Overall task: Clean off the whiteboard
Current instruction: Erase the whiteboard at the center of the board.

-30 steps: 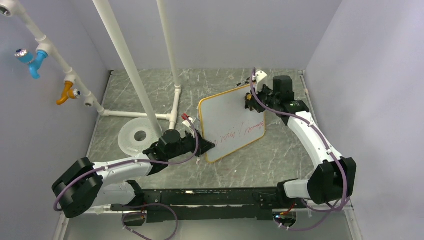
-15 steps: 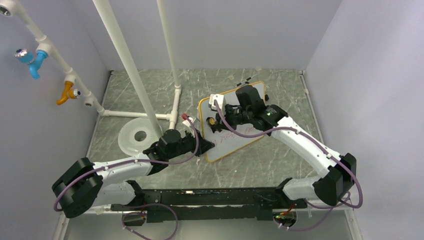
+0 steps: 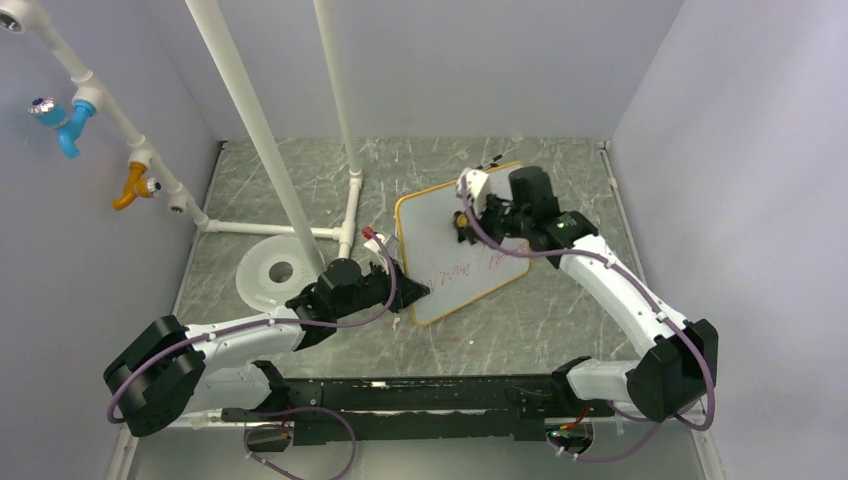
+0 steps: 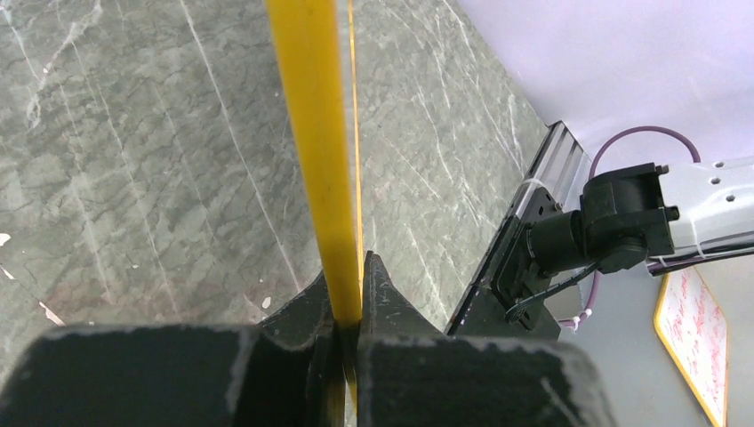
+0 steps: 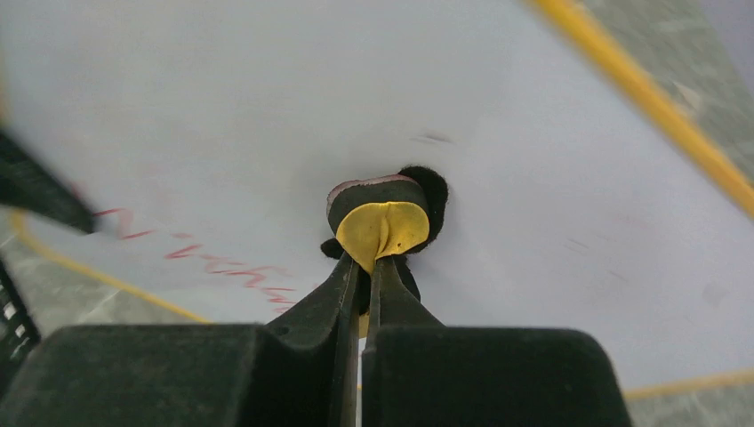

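Right end effector [image 5: 364,267]: fingers pinched narrow on a small eraser [image 5: 382,222], a yellow pad backed with black felt, pressed against the board face.
Left end effector [image 4: 348,294]: clamped shut on the thin orange-yellow frame [image 4: 311,133] at the board's near-left corner, apparently holding it at a tilt.
Whiteboard [image 3: 440,235]: mid-bench between the arms; smooth white face, rounded corners.
Red scrawl [image 3: 470,268]: faint thin handwriting running left to right across the near half.
Key relation: the scrawl lies nearward of the eraser. The right arm is closest, and the wipe likely has to drop toward the near edge and follow the writing's left-right axis.
Bench [image 3: 520,320]: grey, marbled, matte.
Disc [image 3: 262,275]: round, white, centre hole, left of the board.
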You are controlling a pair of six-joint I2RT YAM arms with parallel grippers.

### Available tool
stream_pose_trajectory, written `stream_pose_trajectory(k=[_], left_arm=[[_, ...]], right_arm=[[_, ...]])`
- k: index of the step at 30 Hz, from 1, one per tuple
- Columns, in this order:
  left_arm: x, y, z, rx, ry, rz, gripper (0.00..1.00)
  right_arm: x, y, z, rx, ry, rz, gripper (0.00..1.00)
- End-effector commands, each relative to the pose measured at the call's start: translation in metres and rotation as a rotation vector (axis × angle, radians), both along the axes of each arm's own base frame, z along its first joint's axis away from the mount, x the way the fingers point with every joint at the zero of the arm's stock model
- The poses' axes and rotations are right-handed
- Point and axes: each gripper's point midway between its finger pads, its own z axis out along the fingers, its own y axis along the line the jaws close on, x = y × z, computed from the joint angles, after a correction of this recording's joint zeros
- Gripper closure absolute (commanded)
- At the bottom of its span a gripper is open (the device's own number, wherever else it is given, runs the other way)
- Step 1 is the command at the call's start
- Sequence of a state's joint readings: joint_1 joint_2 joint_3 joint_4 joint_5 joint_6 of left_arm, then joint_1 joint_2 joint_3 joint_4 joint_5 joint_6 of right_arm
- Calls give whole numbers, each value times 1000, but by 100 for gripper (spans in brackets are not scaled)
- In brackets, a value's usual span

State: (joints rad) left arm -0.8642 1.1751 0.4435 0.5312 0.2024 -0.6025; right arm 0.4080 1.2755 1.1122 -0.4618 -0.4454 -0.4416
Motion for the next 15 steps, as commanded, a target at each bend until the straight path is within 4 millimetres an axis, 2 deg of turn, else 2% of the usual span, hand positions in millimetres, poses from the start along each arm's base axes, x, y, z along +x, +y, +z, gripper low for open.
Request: stream_pose_trajectory(k=[1,3,5,7,9,11,15], left_arm=[[-11,-19,53,-103,-169,-117,100],[-10,-20,53,-106,-168,-116,100],[-10,-20,53,-106,-168,-115,100],[-10,-18,53,-103,-169,-112,100],[-11,-17,53,-101,-173,-114,100],[-12,-17,53,-101,-175,-116,100],[-13,-18,52,-104,-178,-127,100]], right_arm=[[-71,55,-10,-15,7,367,100],[-87,66,-12,-9,33,448,100],[-80,65,-13,-19,37,414,100],[-60,55,-9,-18,20,320,100],[-38,37,-3,13,17,221,100],[-12,6,1,30,15,84,100],[14,-37,-4,21,3,-91,100]])
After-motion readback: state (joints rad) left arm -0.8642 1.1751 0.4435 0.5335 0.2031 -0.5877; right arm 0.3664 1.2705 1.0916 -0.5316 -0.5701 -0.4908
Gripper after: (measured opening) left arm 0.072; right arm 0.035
